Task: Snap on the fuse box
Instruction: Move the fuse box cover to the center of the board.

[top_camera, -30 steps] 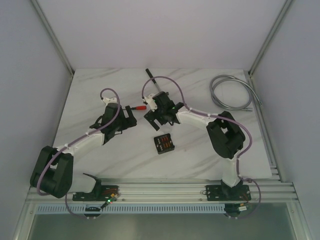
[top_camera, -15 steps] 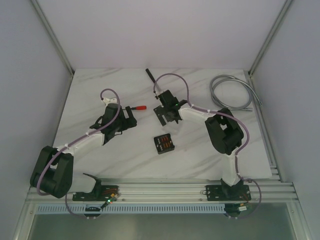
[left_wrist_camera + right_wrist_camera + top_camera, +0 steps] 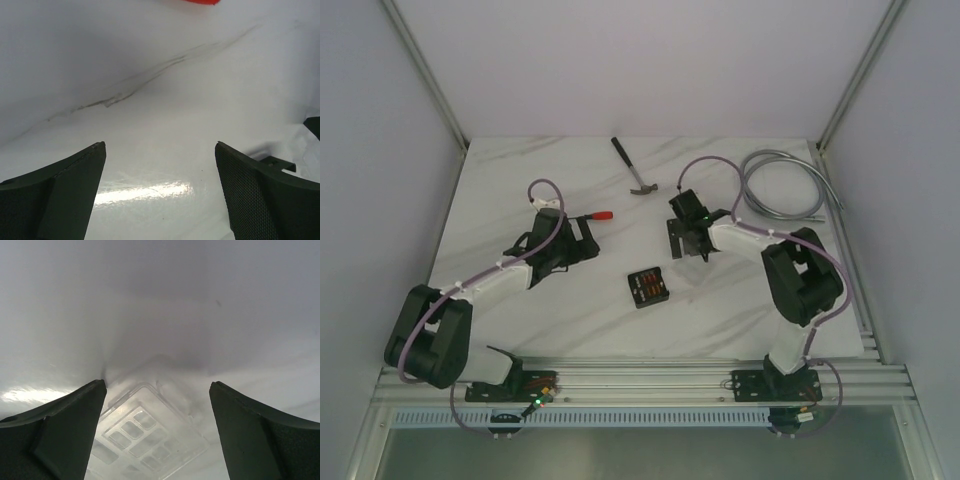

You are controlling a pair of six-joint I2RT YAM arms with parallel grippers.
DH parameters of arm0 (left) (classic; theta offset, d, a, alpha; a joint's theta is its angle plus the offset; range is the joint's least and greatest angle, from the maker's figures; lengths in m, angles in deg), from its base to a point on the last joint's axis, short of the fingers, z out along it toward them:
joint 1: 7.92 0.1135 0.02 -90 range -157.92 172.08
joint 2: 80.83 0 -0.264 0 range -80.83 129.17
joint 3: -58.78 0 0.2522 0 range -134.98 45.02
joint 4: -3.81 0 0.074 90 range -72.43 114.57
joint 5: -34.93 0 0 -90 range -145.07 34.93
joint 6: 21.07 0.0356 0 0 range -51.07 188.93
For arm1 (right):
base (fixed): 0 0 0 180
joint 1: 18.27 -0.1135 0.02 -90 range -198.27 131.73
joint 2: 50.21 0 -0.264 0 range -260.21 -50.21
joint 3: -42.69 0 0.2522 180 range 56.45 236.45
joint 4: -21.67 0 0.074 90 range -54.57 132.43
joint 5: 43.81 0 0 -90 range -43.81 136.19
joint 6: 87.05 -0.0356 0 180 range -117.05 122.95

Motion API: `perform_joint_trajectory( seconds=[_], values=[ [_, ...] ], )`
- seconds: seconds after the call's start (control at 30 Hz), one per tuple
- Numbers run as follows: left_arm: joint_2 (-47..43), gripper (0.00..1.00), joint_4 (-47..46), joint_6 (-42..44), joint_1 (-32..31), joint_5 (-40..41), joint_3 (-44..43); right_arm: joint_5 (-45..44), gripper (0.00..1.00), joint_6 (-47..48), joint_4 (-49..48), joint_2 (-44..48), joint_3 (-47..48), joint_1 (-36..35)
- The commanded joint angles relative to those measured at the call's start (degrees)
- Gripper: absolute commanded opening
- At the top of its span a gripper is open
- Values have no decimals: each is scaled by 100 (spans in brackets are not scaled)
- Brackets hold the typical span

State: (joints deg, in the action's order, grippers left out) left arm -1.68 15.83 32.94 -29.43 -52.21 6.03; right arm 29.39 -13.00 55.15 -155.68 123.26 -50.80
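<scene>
A: While sitting face-up near the middle of the marble table (image 3: 740, 300), looks to be a light, rigid fuse box (image 3: 647, 288), probably with slick plastic walls. Best gripped across two opposite outer walls, never on the slotted top.

B: Agreed. Lies well apart from the right gripper (image 3: 156, 387), to its left and nearer the bases. Stands with jaws spread wide, straddling a clear moulded cover (image 3: 150, 437); cannot tell whether touching it.

A: And the left gripper (image 3: 160, 150)?

B: Spread wide too, over bare table, holding nothing. Likewise well apart from the box, off to its left.
</scene>
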Motion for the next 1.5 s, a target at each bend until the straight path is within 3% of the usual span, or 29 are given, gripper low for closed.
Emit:
perform_joint_trajectory(
  seconds=[0.0,0.33,0.5,0.67,1.03,1.47],
  values=[
    [116,98,-34,13,-166,-322,-90,-177,91,-481,218,493,-513,136],
    [119,81,-15,-335,-1309,-328,147,322,92,-234,14,1587,-1053,46],
    [459,63,-14,-480,-1769,-280,86,-5,95,-216,13,1678,-1216,56],
    [802,53,-16,-480,-1981,-285,-91,-383,96,-229,22,1679,-1308,201],
    [1136,52,205,-282,-1942,454,-492,-365,96,-177,145,1538,-1390,591],
    [1713,56,214,67,-1691,576,-1187,-58,94,-530,819,2115,-2041,595]
  ],
)
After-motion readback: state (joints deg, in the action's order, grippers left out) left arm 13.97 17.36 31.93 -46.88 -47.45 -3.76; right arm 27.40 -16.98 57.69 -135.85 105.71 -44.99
